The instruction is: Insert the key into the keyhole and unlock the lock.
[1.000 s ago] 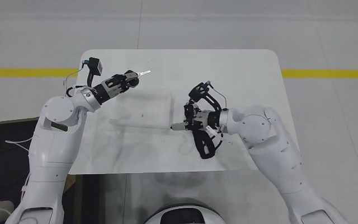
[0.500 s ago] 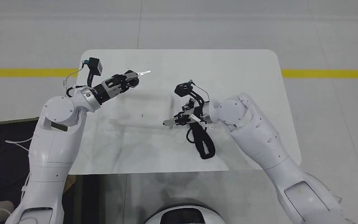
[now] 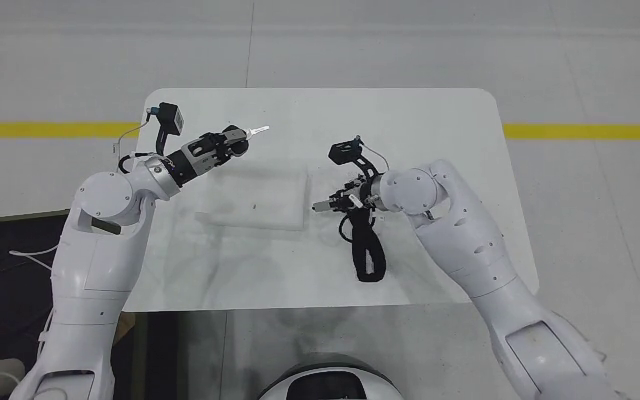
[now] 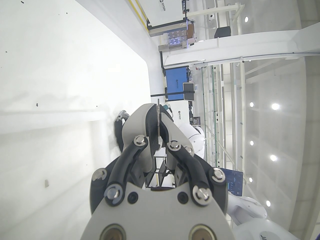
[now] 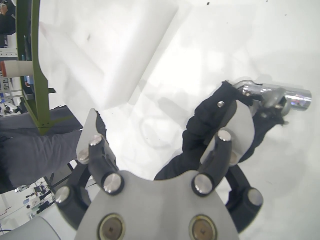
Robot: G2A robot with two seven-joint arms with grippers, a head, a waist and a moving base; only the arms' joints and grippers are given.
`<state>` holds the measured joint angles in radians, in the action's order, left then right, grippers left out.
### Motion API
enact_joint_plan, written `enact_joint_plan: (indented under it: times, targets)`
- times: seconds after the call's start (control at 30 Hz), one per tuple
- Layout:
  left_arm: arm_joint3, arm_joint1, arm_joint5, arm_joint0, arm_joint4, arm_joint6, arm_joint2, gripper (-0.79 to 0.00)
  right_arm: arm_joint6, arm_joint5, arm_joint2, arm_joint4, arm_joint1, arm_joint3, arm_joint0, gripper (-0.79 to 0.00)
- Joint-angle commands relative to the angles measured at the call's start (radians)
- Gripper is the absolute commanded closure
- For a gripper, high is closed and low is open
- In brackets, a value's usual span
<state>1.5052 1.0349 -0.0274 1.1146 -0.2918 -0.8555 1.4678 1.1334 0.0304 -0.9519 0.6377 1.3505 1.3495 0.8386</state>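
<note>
**Key and lock, both arms over the table.** The key is being gripped by the clenched jaws of the left gripper, with its blade being pointed outward above the far left part of the white table. In the left wrist view the thin blade is being pinched edge-on between the black pads. The jaws of the right gripper are being held wide apart near the table's middle, just beside a white foam block. The silver lock is being shown just beyond one fingertip, its black cable lying below that finger. Key and lock are being seen well apart.
</note>
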Motion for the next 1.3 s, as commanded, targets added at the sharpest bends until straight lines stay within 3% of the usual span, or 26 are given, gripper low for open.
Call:
enact_joint_plan:
  times: [0.0, 0.03, 0.1, 0.33, 0.37, 0.4, 0.6, 0.63, 0.73, 0.97, 1.13, 1.27]
  targets:
    - [0.000, 0.000, 0.000, 0.000, 0.000, 0.000, 0.000, 0.000, -0.008, -0.028, 0.006, 0.057, 0.005, 0.011, 0.005, -0.754]
    - [0.000, 0.000, 0.000, 0.000, 0.000, 0.000, 0.000, 0.000, -0.010, -0.039, 0.011, 0.085, 0.008, 0.016, 0.008, -0.760]
    - [0.000, 0.000, 0.000, 0.000, 0.000, 0.000, 0.000, 0.000, -0.008, -0.074, 0.019, 0.131, 0.016, 0.019, 0.010, -0.696]
    - [0.000, 0.000, 0.000, 0.000, 0.000, 0.000, 0.000, 0.000, -0.012, -0.189, 0.012, 0.268, 0.038, 0.058, 0.032, -0.646]
    - [0.000, 0.000, 0.000, 0.000, 0.000, 0.000, 0.000, 0.000, -0.004, -0.195, 0.009, 0.281, 0.040, 0.060, 0.035, -0.588]
    - [0.000, 0.000, 0.000, 0.000, 0.000, 0.000, 0.000, 0.000, 0.002, -0.209, 0.011, 0.321, 0.042, 0.060, 0.034, -0.394]
    - [0.000, 0.000, 0.000, 0.000, 0.000, 0.000, 0.000, 0.000, 0.029, -0.251, 0.026, 0.436, 0.067, 0.040, 0.036, -0.369]
    - [0.000, 0.000, 0.000, 0.000, 0.000, 0.000, 0.000, 0.000, 0.027, -0.256, 0.029, 0.463, 0.071, 0.033, 0.034, -0.317]
    - [0.000, 0.000, 0.000, 0.000, 0.000, 0.000, 0.000, 0.000, 0.024, -0.253, 0.024, 0.482, 0.085, 0.024, 0.035, 0.000]
    - [0.000, 0.000, 0.000, 0.000, 0.000, 0.000, 0.000, 0.000, 0.018, -0.201, -0.024, 0.466, 0.108, 0.057, 0.062, 0.000]
    - [0.000, 0.000, 0.000, 0.000, 0.000, 0.000, 0.000, 0.000, 0.077, -0.080, -0.136, 0.271, 0.109, 0.136, 0.110, 0.000]
    - [0.000, 0.000, 0.000, 0.000, 0.000, 0.000, 0.000, 0.000, 0.141, -0.015, -0.181, 0.210, 0.107, 0.102, 0.106, 0.000]
